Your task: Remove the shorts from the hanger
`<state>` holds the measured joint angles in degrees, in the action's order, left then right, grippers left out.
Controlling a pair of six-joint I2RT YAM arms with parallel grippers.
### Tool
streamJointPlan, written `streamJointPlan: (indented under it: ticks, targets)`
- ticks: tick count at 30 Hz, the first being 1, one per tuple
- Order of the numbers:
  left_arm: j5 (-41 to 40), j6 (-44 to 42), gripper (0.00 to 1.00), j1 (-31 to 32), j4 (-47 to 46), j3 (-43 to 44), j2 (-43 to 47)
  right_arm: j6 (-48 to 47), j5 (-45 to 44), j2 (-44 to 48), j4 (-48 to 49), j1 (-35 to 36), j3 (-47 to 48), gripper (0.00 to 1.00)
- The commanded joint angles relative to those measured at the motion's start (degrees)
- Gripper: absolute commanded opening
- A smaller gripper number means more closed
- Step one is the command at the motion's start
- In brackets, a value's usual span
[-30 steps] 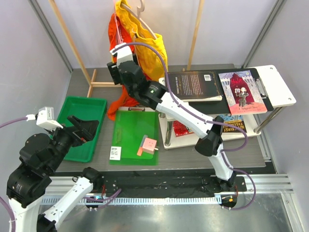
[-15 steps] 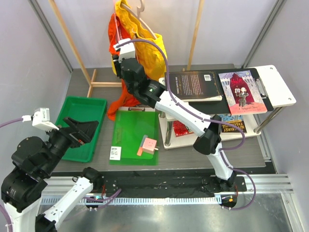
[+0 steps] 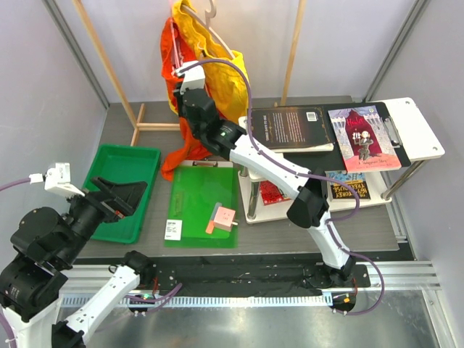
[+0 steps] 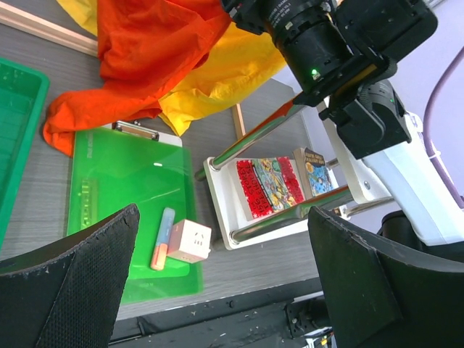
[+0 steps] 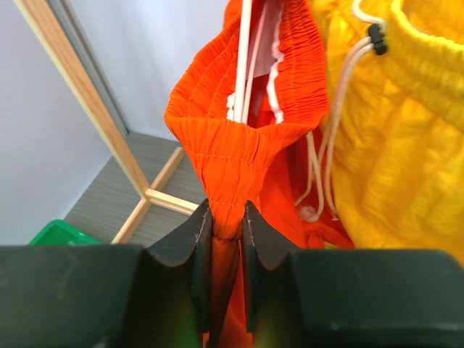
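Because the right arm's own wrist blocks the overhead view, the right gripper (image 5: 226, 217) can be read only from its wrist camera, where the two black fingers (image 5: 194, 250) are pinched on a gathered fold of the elastic waistband of the orange-red cloth shorts (image 5: 239, 145). The white plastic hanger (image 3: 211, 16) runs out at the top edge of the overhead picture, and how the cloth sits on it is hard to make out. That right arm stretches far from its base, across the table to the rack at the back. The left arm is folded low at the near left by the green plastic tray (image 3: 116, 156), its left gripper (image 4: 223, 212) spread wide with nothing between the pads (no cloth near it). The orange-red cloth shorts hang from the hanger, their lower end pooled on the dark grey table (image 3: 123, 116). Just beside them hang the bright yellow cloth shorts (image 5: 406, 138), a white drawstring (image 5: 341, 87) dangling
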<state>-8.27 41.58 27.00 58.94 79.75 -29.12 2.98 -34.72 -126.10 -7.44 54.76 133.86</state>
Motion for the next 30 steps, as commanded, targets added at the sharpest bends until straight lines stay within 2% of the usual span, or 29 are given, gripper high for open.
streamJointPlan:
  ticks: [1, 3, 4, 5, 8, 14, 18, 22, 30]
  targets:
    - [0.9, 0.3, 0.97, 0.1, -1.7, -0.5, -1.0, 3.4, 3.6, 1.7, 7.0, 0.1, -1.1, 0.18]
    - [0.9, 0.4, 0.97, 0.1, -2.2, -0.7, -0.8, 5.7, 3.5, 1.7, 8.7, 0.1, -1.0, 0.10]
    - [1.1, 0.7, 0.97, 0.1, -2.5, -0.6, -0.7, 6.8, 3.3, 1.8, 9.0, 0.0, -0.9, 0.03]
    - [1.2, 0.7, 0.97, 0.1, -2.5, -0.5, -0.7, 9.1, 3.3, 1.9, 9.3, -0.1, -1.0, 0.01]
    - [1.4, 0.7, 0.97, 0.1, -2.2, 0.3, -0.8, 13.5, 3.7, 2.8, 10.7, -0.4, -1.6, 0.01]
    - [1.5, 0.9, 0.97, 0.1, -2.2, 0.2, -1.1, 19.7, 8.4, 7.2, 21.5, -0.4, -8.9, 0.01]
    - [1.8, 1.1, 0.97, 0.1, -2.6, -0.1, -1.1, 26.3, 8.7, 7.4, 22.7, -1.4, -9.3, 0.01]
    - [1.9, 1.4, 0.97, 0.1, -2.8, 0.0, -0.8, 33.0, 13.1, 7.2, 25.9, -3.1, -10.2, 0.01]
    - [1.7, 1.2, 0.97, 0.1, -2.2, 1.0, -0.8, 41.8, 18.2, 9.1, 37.3, -3.7, -15.1, 0.01]
